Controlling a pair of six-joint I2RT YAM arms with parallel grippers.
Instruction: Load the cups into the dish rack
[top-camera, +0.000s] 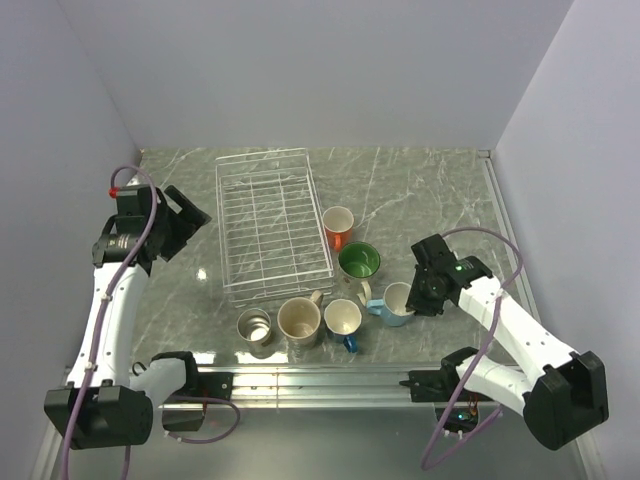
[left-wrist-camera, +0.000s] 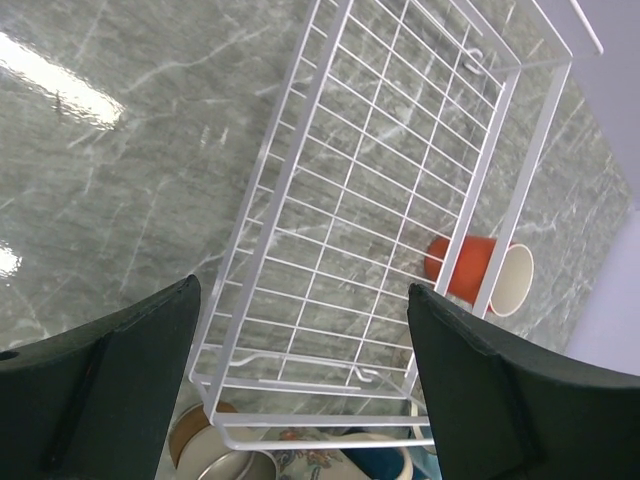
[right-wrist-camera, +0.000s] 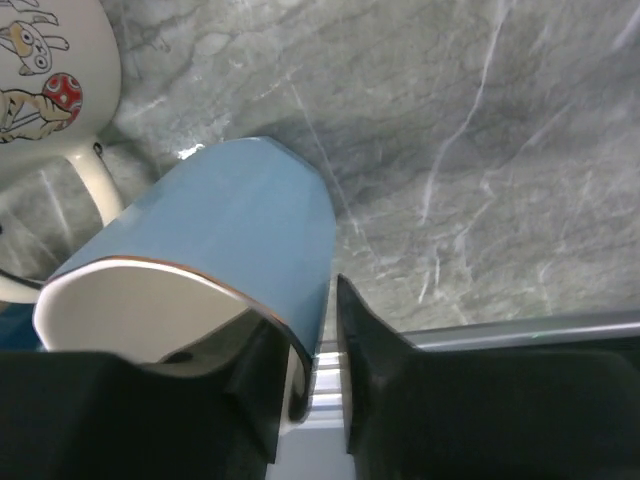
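Fingers (right-wrist-camera: 375, 380) of the right gripper (right-wrist-camera: 308, 315) are straddling the wall of the light blue mug (right-wrist-camera: 240, 230); grip cannot be told. Mug is sitting on the table (top-camera: 430, 190), outside the dish rack (left-wrist-camera: 524, 190). Left gripper (left-wrist-camera: 302, 290) is hanging wide, empty.

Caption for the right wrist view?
Right gripper pinches the rim of the light blue ceramic mug; grey marble table behind.

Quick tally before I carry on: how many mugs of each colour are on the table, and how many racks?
Orange mug: 1
Green-lined white mug: 1
Light blue mug: 1
Dark blue mug: 1
Beige mug: 1
Steel mug: 1
Wire rack: 1
Total: 7 things, 6 of them mugs.
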